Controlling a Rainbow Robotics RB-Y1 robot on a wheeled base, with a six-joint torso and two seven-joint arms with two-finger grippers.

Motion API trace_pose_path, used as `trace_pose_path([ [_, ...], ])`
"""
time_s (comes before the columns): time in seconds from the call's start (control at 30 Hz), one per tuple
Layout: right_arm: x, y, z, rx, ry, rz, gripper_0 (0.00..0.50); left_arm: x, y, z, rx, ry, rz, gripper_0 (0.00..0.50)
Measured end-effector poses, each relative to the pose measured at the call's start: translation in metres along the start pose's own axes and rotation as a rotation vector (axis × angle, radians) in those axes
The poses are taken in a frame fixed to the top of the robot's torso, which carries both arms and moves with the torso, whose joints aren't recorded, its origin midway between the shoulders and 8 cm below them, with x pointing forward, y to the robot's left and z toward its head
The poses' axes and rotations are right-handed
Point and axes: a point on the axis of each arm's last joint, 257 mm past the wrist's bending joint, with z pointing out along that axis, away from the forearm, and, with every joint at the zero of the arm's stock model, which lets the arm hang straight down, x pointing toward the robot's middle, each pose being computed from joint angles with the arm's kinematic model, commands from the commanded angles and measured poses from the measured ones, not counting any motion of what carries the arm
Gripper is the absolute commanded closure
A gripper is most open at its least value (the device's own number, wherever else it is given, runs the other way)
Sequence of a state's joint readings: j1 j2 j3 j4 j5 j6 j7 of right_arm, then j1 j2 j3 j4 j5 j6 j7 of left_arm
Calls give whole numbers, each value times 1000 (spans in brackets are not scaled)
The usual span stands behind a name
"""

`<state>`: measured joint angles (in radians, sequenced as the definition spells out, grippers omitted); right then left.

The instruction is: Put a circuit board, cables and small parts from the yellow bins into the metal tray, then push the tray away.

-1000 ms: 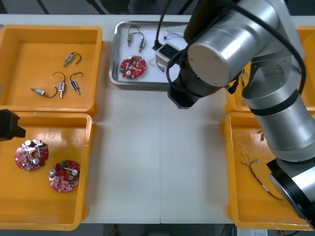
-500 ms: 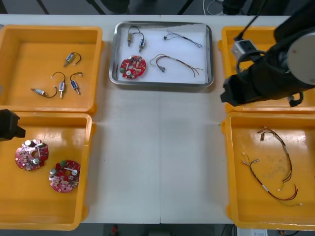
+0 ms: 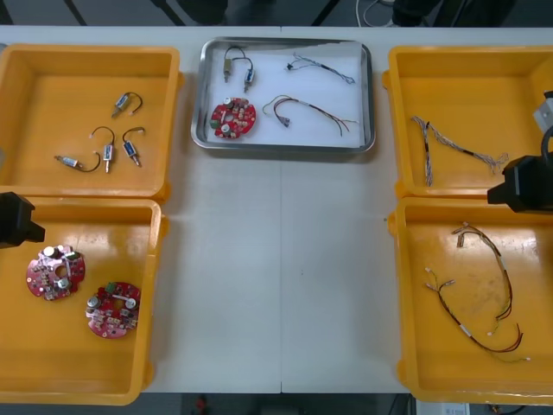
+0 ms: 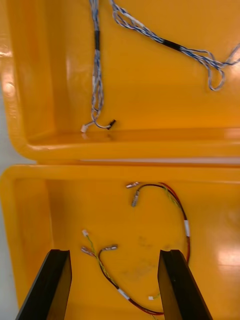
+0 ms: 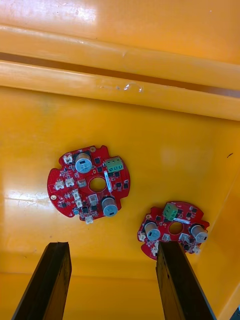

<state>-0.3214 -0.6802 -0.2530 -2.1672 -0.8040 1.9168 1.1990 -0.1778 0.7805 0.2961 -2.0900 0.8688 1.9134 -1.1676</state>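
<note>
Light table [image 3: 276,285] carries four yellow bins and a metal tray [image 3: 283,145] at the far middle. Tray contents: one round red circuit board [image 3: 233,117] at its left, small metal parts on black leads [image 3: 238,62] beyond it, a blue and white cable [image 3: 321,67] far right, a red and yellow cable [image 3: 309,111] near right.

Left gripper [image 5: 112,246] hovers over the near left bin [image 3: 78,380], fingers spread and empty, above two loose boards [image 5: 89,182] lying apart. Right gripper [image 4: 114,255] hangs above the near right bin [image 3: 432,363], fingers spread, holding nothing, with red and yellow cables [image 4: 165,210] beneath.

Blue and white cables [image 4: 97,65] lie in the far right bin [image 3: 467,78]. Far left bin [image 3: 52,104] holds small metal parts [image 3: 108,147] on black leads.
</note>
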Motion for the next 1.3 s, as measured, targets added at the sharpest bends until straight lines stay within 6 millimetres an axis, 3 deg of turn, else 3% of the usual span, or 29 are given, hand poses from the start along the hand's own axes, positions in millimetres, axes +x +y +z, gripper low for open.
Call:
trace_pose_path([
  [0.3, 22, -26, -8, 38, -6, 46, 0, 0, 0, 0, 0, 0, 0, 0],
  [0.7, 52, -43, -14, 82, 3, 59, 0, 0, 0, 0, 0, 0, 0, 0],
  [1.3, 56, -44, -13, 81, 11, 60, 0, 0, 0, 0, 0, 0, 0, 0],
])
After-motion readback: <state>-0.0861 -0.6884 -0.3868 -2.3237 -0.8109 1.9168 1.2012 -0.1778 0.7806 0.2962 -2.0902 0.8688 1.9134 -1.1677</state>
